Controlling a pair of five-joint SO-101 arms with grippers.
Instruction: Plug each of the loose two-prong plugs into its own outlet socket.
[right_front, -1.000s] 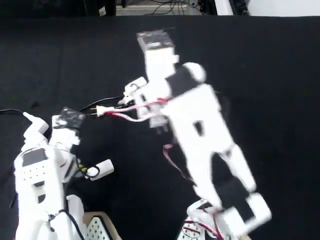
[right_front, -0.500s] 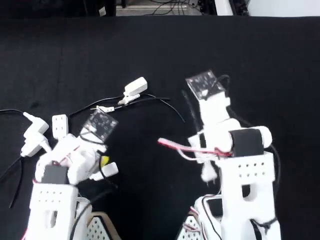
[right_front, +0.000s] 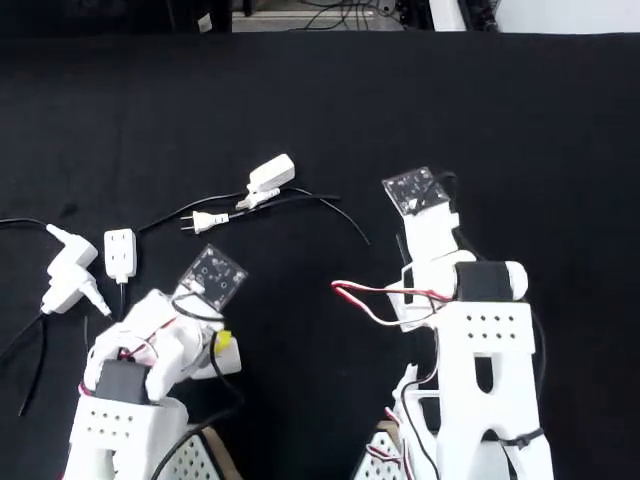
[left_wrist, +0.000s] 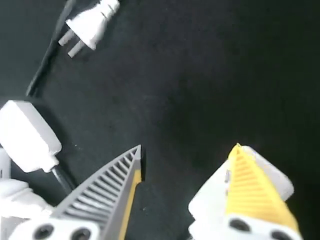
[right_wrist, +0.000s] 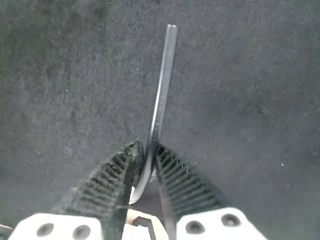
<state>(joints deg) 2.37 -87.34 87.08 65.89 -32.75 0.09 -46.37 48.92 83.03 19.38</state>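
**Operator:** What is the state of each pincer?

**Technician:** We record the left pincer (left_wrist: 188, 147) as spread wide, with nothing between its grey finger (left_wrist: 107, 190) and its yellow finger (left_wrist: 250, 185). It hangs over the black worktop (right_front: 500, 100) near the white outlet socket (right_front: 120, 253) and does not touch it. We record the right pincer (right_wrist: 147, 146) as closed on a thin black cable (right_wrist: 161, 95). The cable runs out between the fingertips and ends in a cut tip above the worktop. This pincer is well apart from the socket, on the side where the right arm stands.

**Operator:** Where do we find the plug?

**Technician:** The loose two-prong plug (right_front: 205, 220) lies flat on the worktop near the socket. It is slightly farther from the arm bases than the socket is, with its prongs pointing back toward the socket. Plug and socket are apart, so the plug is not yet inserted. The left wrist view also shows the plug (left_wrist: 90, 25), lying beyond the open fingers.

**Operator:** What else lies around the socket?

**Technician:** A white connector body (right_front: 270, 172) lies past the plug, farther from the socket. We cannot tell whether it is a plug or an outlet. Two white angled connectors (right_front: 65, 268) lie just beside the socket, on the side away from the plug.
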